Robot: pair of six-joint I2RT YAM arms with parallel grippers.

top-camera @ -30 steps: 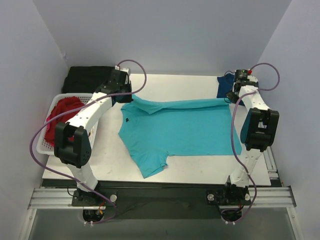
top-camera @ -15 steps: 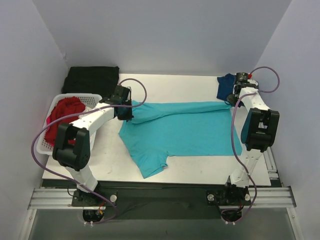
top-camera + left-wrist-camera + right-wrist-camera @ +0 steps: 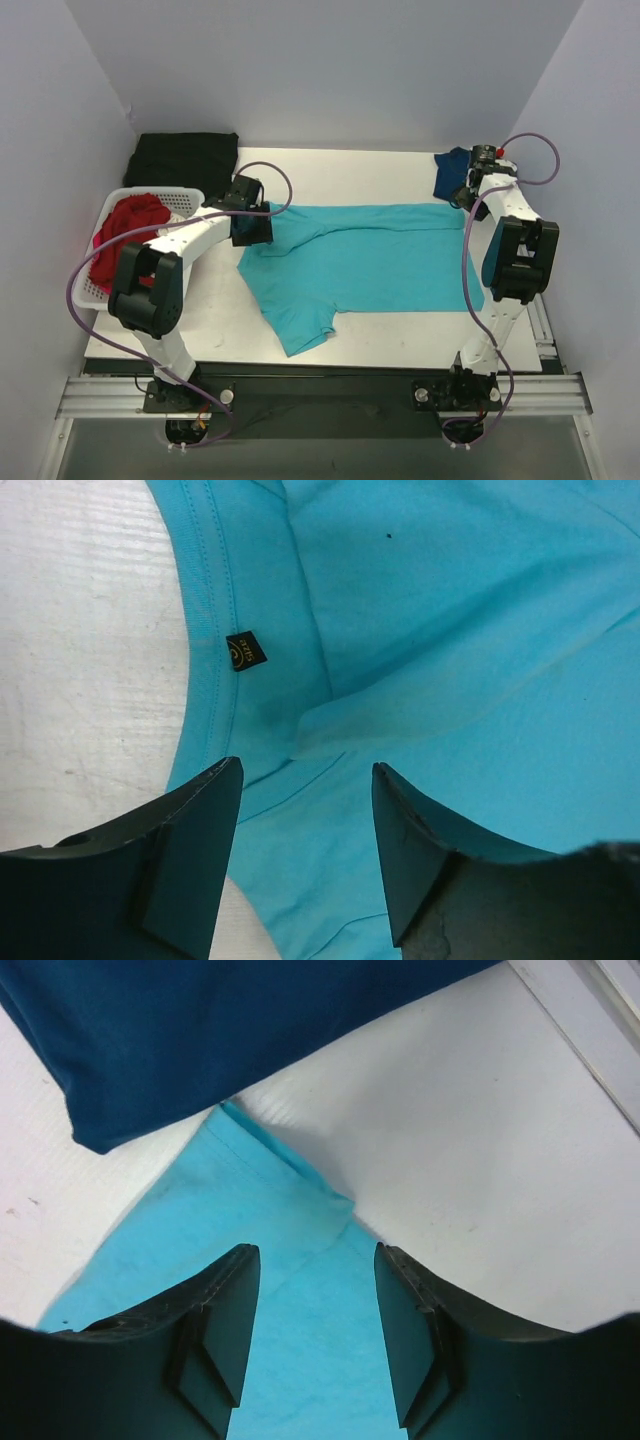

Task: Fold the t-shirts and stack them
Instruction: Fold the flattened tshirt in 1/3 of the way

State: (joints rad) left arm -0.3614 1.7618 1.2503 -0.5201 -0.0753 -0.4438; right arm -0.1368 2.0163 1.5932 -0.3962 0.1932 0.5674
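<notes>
The only marking I can find through my left wrist camera is a small black label (image 3: 245, 650) sewn on the inside of the collar band of the turquoise t-shirt (image 3: 450, 630). That is the end of the shirt that lies toward the left edge of the bench (image 3: 70, 630). The label carries a round gold emblem with a short line of gold lettering beside it, turned sideways in my view. The lettering is too small and soft for me to make out a single letter or a brand name.
</notes>
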